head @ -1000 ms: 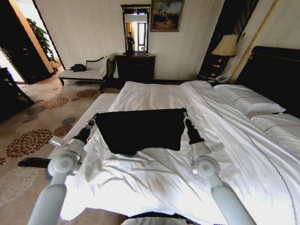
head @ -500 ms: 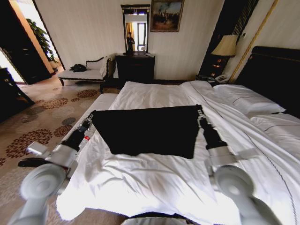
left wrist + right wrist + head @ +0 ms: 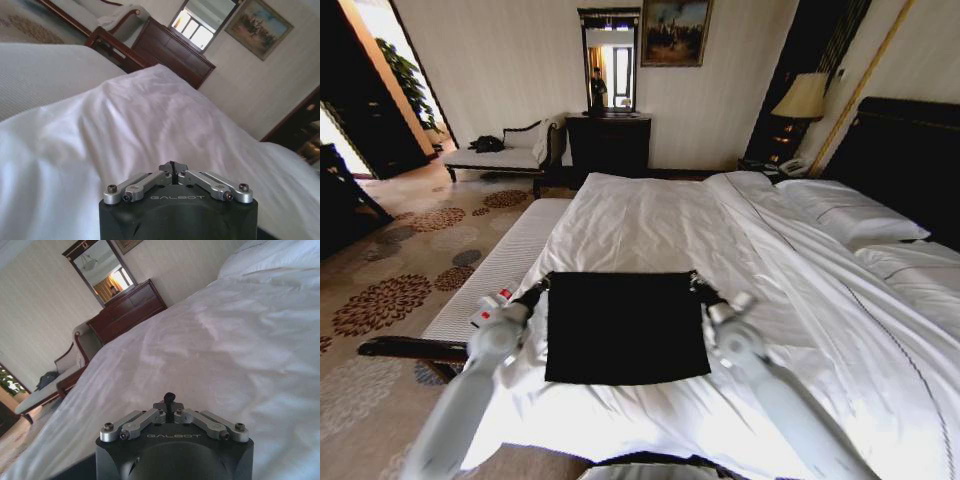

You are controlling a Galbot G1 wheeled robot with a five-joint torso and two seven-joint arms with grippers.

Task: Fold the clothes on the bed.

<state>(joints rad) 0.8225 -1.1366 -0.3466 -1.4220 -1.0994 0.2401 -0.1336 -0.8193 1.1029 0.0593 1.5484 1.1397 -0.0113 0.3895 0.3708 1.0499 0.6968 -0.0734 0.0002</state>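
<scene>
The clothes, a black T-shirt, lie as a flat rectangle on the white duvet of the bed, near its foot. My left gripper is at the shirt's far left corner and my right gripper at its far right corner. Seen from the left wrist, the left gripper has its jaws closed, with white duvet beyond. Seen from the right wrist, the right gripper is closed too, with a bit of black fabric sticking out between the tips. No lettering shows on the shirt.
A long white cushioned bench runs along the bed's left side. Pillows and a dark headboard are at the right. A chaise, a dark dresser with a mirror and a lamp stand by the far wall.
Both grippers have come down and back toward me with the shirt. It hung spread between them before and now lies flat on the duvet, nearer my side of the bed.
</scene>
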